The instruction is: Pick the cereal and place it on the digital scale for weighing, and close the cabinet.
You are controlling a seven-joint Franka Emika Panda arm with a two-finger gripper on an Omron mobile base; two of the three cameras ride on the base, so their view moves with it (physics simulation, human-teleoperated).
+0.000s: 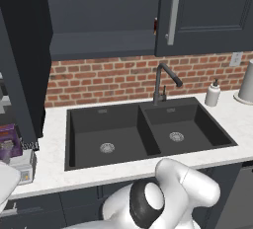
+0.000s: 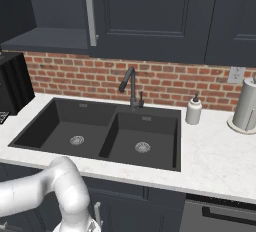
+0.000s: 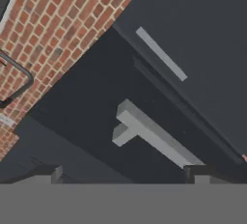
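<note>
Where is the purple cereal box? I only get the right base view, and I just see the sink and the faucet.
Observer: The cereal is at the counter's far left, and it seems to stand on the digital scale.
Operator: Is everything shut up there?
Observer: No. In the left base view the cabinet has its left door swung out over the counter.
Operator: What is the robot doing?
Observer: In the hand view the gripper is open, with a silver bar handle close ahead of it.
</note>
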